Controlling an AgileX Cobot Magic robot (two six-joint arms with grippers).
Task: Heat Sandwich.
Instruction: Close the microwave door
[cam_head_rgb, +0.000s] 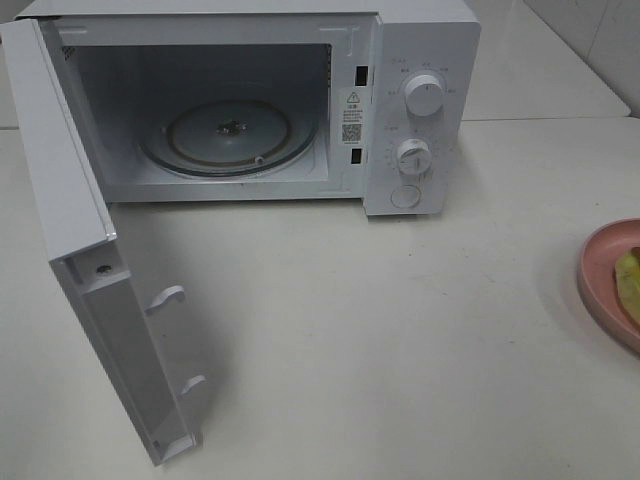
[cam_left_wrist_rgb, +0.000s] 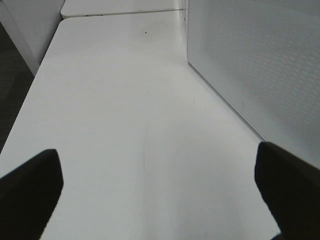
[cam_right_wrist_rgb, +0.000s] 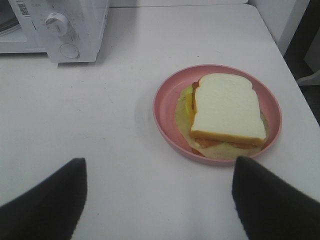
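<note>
The sandwich, white bread with tan crust and yellow-green filling, lies on a round pink plate on the white table. In the high view only the plate's edge and a bit of the filling show at the far right. The white microwave stands at the back with its door swung open to the left and its glass turntable bare. My right gripper is open, short of the plate. My left gripper is open over bare table beside the microwave's side wall. Neither gripper shows in the high view.
The open door juts out toward the front on the left side. The microwave's two knobs and button sit on its right panel. The table's right edge runs close behind the plate. A seam to a second table lies beyond the left gripper.
</note>
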